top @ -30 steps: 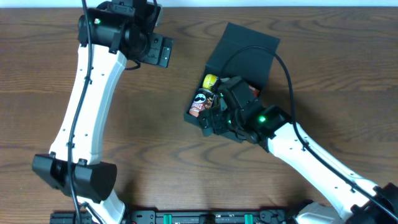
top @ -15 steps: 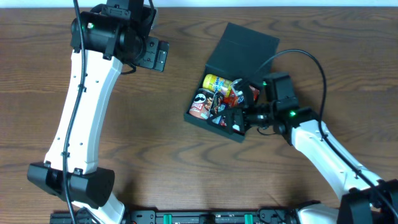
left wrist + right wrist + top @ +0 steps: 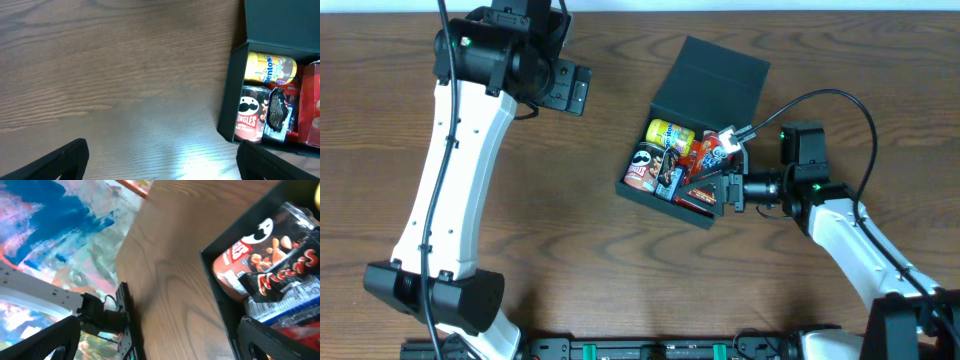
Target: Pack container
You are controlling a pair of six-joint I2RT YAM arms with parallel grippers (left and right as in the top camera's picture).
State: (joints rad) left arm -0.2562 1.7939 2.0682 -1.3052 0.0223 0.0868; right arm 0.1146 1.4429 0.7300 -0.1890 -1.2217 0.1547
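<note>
My left gripper (image 3: 567, 88) hangs well left of the container (image 3: 715, 75), jaws wide apart and empty; no threat there. The container sits on the table (image 3: 570, 230) between both arms, flap lid open at its far side, Pringles can (image 3: 642, 168) and yellow Mentos tube (image 3: 670, 132) in its left half. The wrappers (image 3: 705, 155) look heaped toward its right rim, so I judge the lid may not shut flat. My right gripper (image 3: 732, 190), spread and empty, crowds the container's right wall; a careless move would shove the box. I cannot tell whether it touches, and the right wrist view cuts off most contents.
</note>
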